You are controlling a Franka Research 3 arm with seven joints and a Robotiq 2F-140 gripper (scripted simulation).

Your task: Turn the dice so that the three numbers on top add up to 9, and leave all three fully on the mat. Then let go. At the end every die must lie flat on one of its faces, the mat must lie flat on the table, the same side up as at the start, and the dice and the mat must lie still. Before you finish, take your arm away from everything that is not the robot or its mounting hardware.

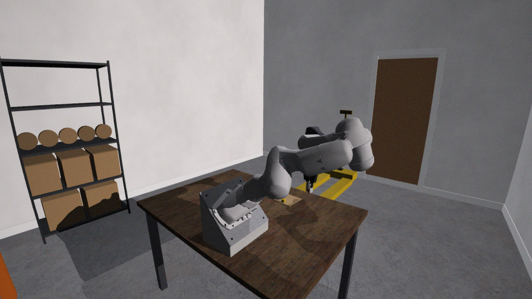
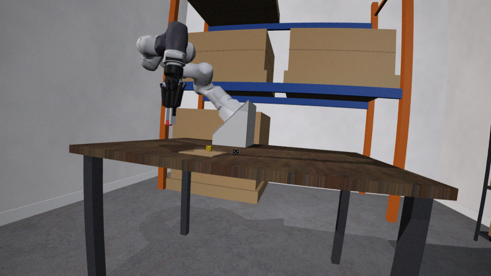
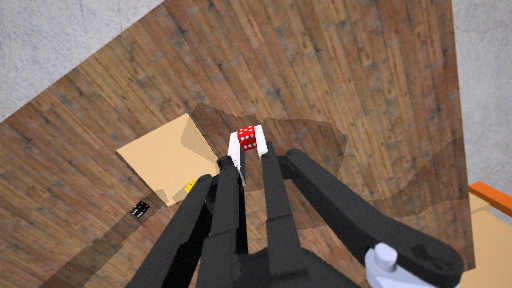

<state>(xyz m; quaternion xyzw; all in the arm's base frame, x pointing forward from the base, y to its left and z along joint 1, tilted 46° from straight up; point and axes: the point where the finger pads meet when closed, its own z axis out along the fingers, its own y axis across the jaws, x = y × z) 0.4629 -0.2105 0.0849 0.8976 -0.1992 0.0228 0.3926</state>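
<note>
My gripper is shut on a red die and holds it well above the table, off the mat's far-left side in the exterior view. The tan mat lies flat on the wooden table. A yellow die sits on the mat; in the wrist view my fingers partly hide it. A black die lies on the bare table just beside the mat.
The arm's grey base block stands on the table behind the mat. A rack with cardboard boxes stands behind the table. A dark shelf with boxes stands by the white wall.
</note>
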